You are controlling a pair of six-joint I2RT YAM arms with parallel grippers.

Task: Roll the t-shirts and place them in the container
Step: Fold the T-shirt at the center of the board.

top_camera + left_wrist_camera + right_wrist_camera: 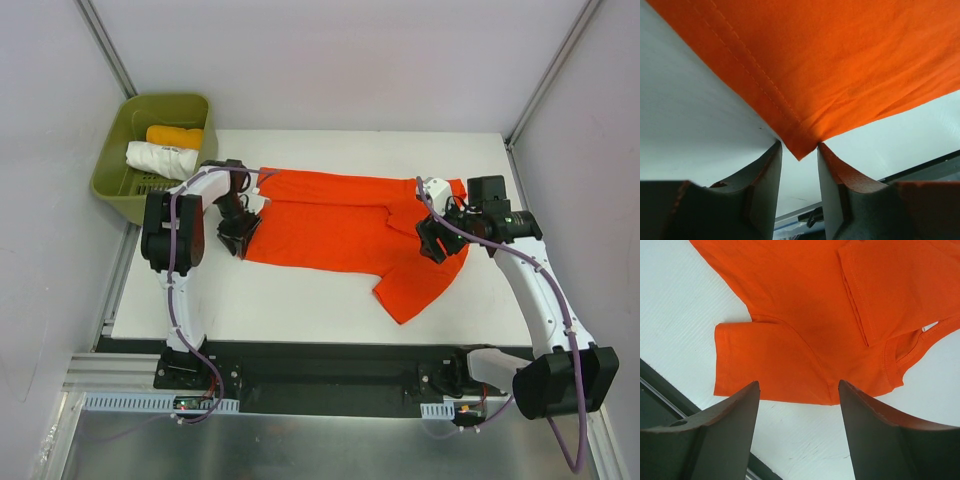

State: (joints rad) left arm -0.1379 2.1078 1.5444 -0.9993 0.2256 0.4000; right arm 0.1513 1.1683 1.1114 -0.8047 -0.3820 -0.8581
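Now, lining up on both ends of the t-shirt (340, 230).
It lies flat mid-frame; the left gripper (799, 143) stands open astride a hem corner (805, 132), the right gripper (799, 385) hangs open above the sleeve (765, 362), probably readying pinches.
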